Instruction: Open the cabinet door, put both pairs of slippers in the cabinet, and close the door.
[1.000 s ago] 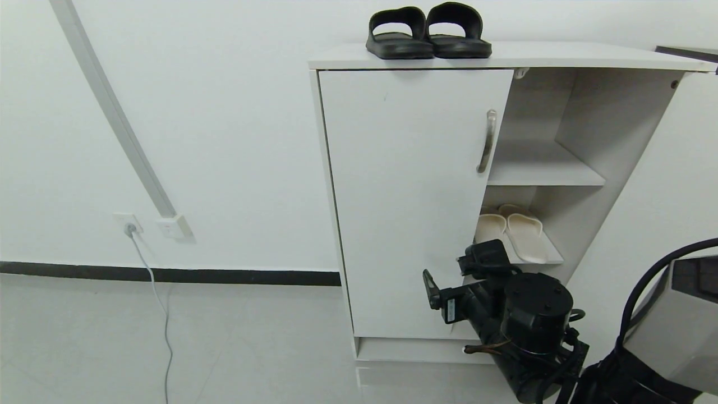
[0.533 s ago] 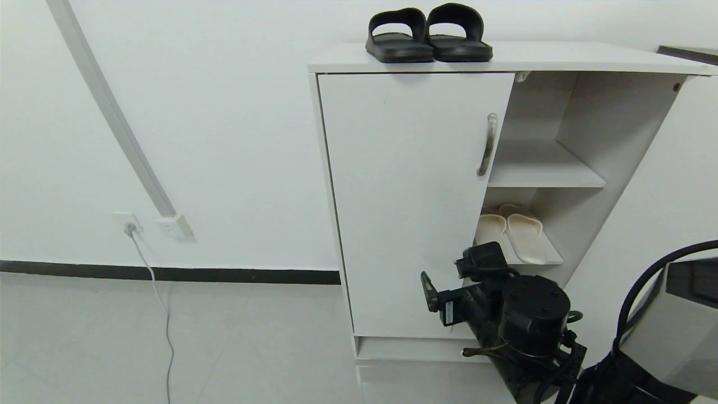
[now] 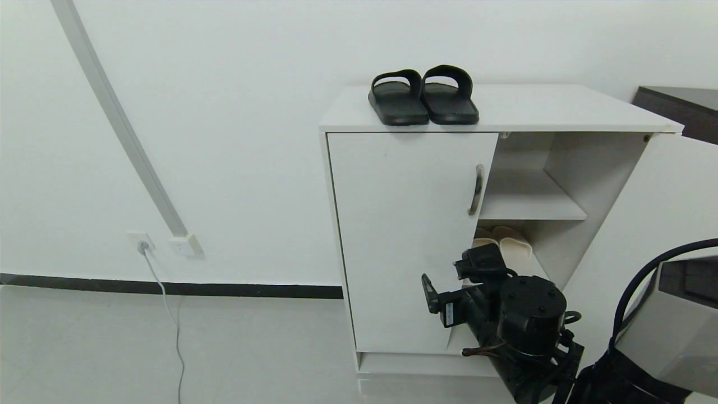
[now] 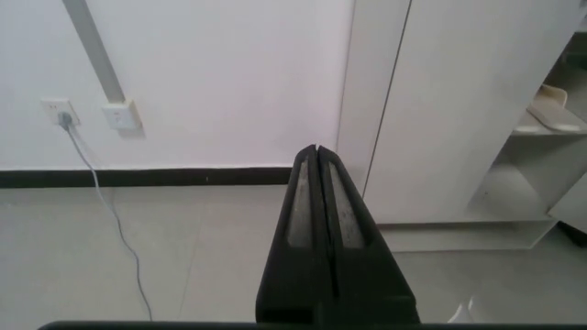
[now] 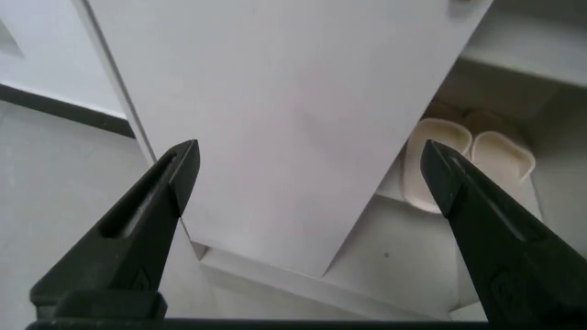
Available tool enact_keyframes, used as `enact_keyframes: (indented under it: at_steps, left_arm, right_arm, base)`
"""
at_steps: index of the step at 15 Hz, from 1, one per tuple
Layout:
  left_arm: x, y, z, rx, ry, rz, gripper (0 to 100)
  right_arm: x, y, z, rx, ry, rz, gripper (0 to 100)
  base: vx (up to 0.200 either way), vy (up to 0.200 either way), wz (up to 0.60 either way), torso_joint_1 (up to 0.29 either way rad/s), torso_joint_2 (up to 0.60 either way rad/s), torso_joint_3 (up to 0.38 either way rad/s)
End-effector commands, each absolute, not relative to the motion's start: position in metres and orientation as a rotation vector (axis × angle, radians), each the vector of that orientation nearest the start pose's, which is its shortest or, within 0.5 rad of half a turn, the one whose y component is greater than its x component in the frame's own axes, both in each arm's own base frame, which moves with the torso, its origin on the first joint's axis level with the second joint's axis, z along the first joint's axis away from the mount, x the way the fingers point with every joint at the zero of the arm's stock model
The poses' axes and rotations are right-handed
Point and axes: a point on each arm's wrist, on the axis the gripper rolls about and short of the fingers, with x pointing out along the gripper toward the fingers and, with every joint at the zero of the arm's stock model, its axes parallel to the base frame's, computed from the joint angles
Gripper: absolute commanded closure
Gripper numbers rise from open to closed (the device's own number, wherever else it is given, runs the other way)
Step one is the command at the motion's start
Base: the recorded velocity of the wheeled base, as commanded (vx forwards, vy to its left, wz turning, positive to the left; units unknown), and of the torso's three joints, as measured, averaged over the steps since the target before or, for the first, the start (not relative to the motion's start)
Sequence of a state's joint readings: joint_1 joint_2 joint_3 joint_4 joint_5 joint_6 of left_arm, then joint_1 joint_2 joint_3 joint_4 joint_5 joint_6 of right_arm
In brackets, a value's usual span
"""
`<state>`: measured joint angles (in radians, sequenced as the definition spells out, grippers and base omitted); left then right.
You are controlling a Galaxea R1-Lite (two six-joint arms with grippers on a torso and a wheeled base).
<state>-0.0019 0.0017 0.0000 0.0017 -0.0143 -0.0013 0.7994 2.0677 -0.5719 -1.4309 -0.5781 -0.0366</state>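
Observation:
A pair of black slippers [image 3: 423,98] stands on top of the white cabinet [image 3: 561,106]. Its left door [image 3: 404,235] with a metal handle [image 3: 477,189] is closed, and the right door [image 3: 645,224] is swung open. A pair of white slippers [image 3: 505,241] [image 5: 463,160] lies on the lower shelf inside. My right gripper [image 3: 451,278] [image 5: 310,156] is open and holds nothing, low in front of the closed door near its inner edge. My left gripper [image 4: 316,151] is shut on nothing, above the floor to the left of the cabinet.
An upper shelf [image 3: 533,210] inside the cabinet is bare. A wall socket [image 3: 143,245] with a hanging cable [image 3: 174,314] and a slanted wall conduit [image 3: 112,112] are on the left. Dark furniture [image 3: 679,109] stands behind the cabinet at right. Open floor lies to the left.
The whole head picture has shifted, with the cabinet now lower and its top surface showing more, so the camera moved. The right gripper stays open at about the same spot.

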Motion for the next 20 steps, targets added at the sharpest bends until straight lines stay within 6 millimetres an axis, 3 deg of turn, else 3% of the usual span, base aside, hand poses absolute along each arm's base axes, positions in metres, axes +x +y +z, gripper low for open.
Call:
enact_keyframes:
  at_steps: [1, 20]
  left_arm:
    - [-0.0227, -0.0003, 0.0754, -0.002, 0.003, -0.015, 100]
    - [-0.0227, -0.0003, 0.0754, -0.003, 0.003, -0.017, 100]
  right_arm:
    - [0.2390, 0.2280, 0.0877, -0.080, 0.048, 0.222, 0]
    - [0.2413, 0.2268, 0.0859, -0.082, 0.052, 0.214, 0]
  base:
    - [0.000, 0.000, 0.00, 0.119, -0.46, -0.334]
    - [0.000, 0.000, 0.00, 0.195, -0.51, -0.321]
